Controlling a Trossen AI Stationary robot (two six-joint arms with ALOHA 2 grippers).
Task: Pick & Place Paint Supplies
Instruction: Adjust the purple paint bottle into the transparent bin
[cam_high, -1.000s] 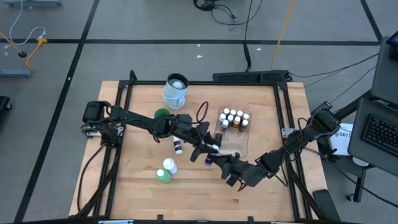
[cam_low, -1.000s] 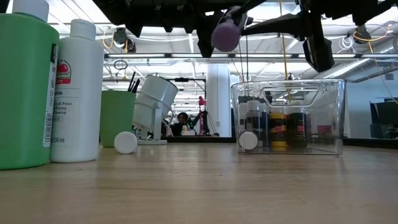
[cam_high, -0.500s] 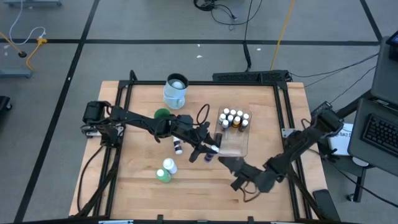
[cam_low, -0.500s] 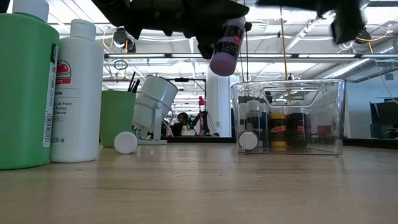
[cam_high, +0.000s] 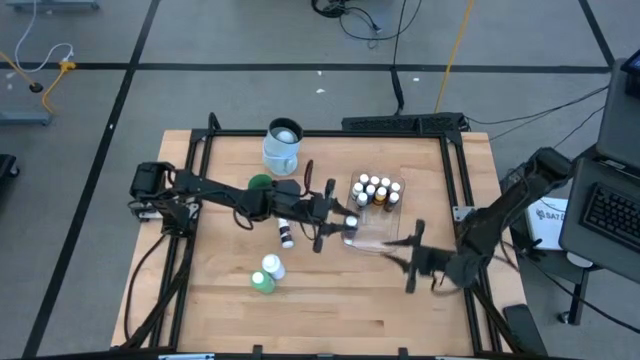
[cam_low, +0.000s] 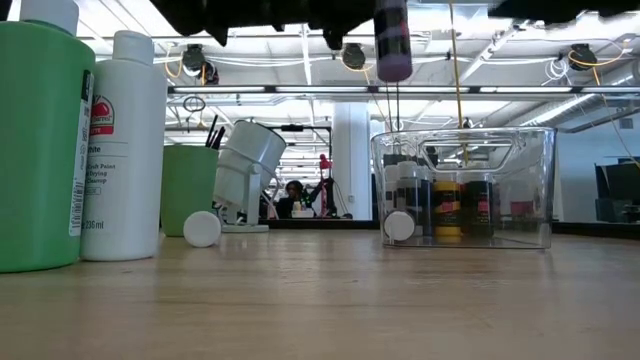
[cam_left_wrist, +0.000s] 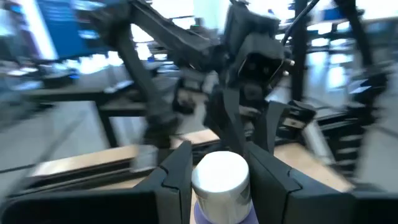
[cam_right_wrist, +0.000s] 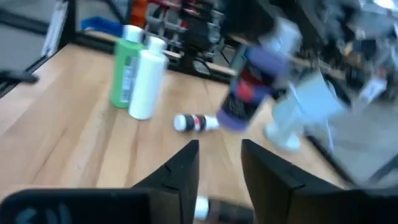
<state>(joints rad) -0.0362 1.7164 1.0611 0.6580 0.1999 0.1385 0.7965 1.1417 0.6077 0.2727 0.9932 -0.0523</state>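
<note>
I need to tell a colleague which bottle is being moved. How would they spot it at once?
Find the clear tub right of the table's middle. Beside its left edge, the left claw is shut on a small purple bottle with a white cap, held in the air. It is the only bottle off the table.

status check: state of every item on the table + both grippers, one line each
left gripper: shut on purple bottle, raised above the table
purple bottle: held upright, in the air
right gripper: open, empty
clear tub: upright, bottles standing inside
green bottle: upright
white bottle: upright
small bottle: lying on its side
mug: tilted
</note>
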